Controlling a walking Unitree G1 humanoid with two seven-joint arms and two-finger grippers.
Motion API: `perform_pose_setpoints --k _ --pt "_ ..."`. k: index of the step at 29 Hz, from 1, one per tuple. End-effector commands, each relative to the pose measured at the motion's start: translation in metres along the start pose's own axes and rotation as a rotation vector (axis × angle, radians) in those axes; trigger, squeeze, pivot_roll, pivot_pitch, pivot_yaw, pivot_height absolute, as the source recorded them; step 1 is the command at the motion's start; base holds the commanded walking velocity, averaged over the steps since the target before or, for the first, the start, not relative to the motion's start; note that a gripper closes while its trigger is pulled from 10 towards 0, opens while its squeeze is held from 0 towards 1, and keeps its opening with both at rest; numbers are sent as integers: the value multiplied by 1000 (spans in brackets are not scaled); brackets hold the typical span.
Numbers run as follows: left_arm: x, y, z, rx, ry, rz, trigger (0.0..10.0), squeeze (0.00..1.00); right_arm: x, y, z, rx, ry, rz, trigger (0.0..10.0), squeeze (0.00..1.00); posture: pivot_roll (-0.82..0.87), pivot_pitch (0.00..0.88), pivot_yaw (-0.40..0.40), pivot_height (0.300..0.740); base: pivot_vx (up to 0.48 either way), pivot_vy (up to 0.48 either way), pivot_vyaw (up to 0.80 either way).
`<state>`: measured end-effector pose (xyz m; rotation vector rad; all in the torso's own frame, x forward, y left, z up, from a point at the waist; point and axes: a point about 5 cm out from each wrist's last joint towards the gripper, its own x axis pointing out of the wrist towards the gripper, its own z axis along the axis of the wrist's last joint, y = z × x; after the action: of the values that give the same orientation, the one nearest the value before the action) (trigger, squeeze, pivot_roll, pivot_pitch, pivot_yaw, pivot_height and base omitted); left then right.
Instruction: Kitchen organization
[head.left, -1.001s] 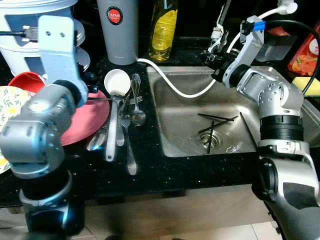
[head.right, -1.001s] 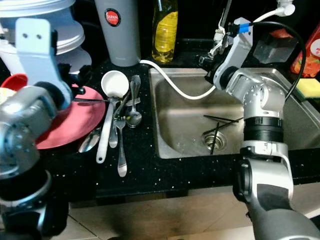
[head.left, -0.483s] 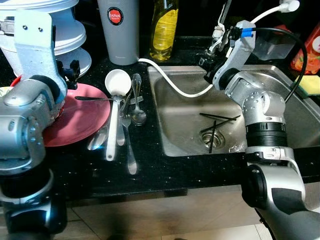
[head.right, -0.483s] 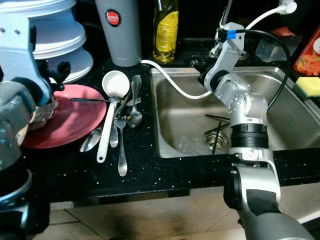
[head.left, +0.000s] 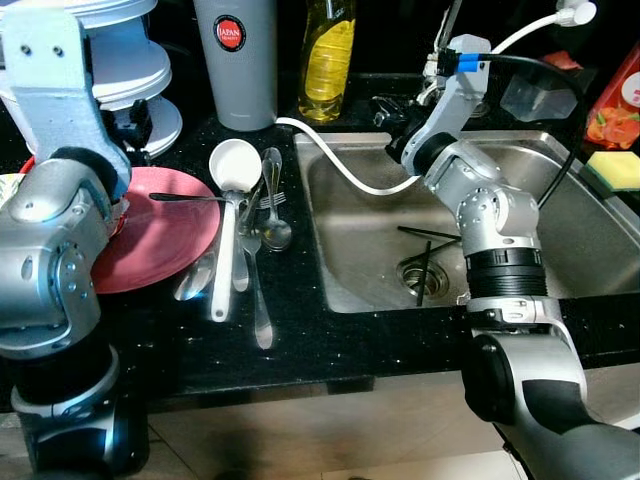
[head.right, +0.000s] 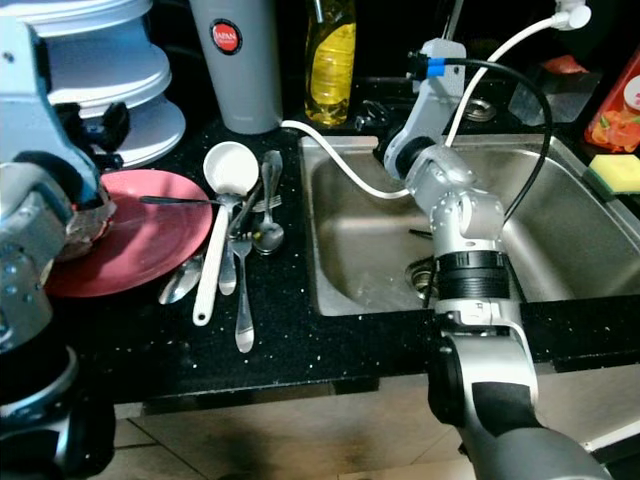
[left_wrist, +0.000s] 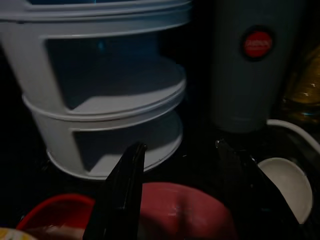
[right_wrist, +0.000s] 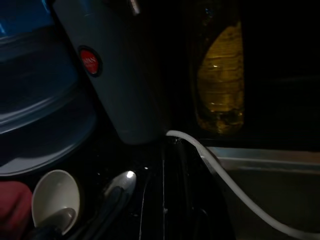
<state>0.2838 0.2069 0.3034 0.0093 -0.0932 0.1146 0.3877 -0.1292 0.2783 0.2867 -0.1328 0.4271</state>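
While your left gripper (left_wrist: 177, 200) hovers jaws parted and empty over the pink plate (head.left: 160, 245), and the right gripper (right_wrist: 167, 200), jaws closed on nothing, points level, higher than the cutlery pile (head.left: 245, 235) on the desk at the sink's (head.left: 340, 250) nine o'clock, approach each utensil low, handle first.

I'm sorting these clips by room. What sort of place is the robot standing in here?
Most likely a home kitchen: a stainless steel sink is set into a speckled black stone counter, loose metal spoons and forks lie beside a round red plate, and a yellow dish-soap bottle stands behind.
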Motion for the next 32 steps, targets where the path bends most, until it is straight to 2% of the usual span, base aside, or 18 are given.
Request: perform_pose_setpoints --k 1,9,10,14,17,25,31,32 --pt "0 1 -6 -8 -4 9 10000 0 -2 -2 -4 -14 -20 -19 10000 0 187 0 -28 740 0 0 0" --pt "-2 -6 -14 12 -26 -25 10000 0 -6 -5 -15 -43 -46 -100 10000 0 172 0 -27 740 0 0 0" --pt "-1 -8 -18 1 -27 -24 10000 0 -9 -7 -23 -14 -59 -136 10000 0 170 0 -34 740 0 0 0" --pt "1 -8 -20 -7 -29 -19 10000 0 -11 -7 -26 3 -72 -148 10000 0 164 0 -33 740 0 0 0" --pt "3 -8 -22 13 -27 -8 10000 0 -11 -8 -23 -23 -89 -150 10000 0 153 0 -24 740 0 0 0" --pt "5 -9 -25 1 -14 -20 10000 0 -10 -9 -19 -44 -111 -152 10000 0 144 0 -13 740 0 0 0" --pt "4 -5 -20 58 -48 -12 10000 0 -11 -10 -19 -41 -122 -168 10000 0 155 0 -15 740 0 0 0" --pt "3 -5 -18 89 -63 -16 10000 0 -11 -9 -19 -47 -124 -163 10000 0 156 0 -10 740 0 0 0"
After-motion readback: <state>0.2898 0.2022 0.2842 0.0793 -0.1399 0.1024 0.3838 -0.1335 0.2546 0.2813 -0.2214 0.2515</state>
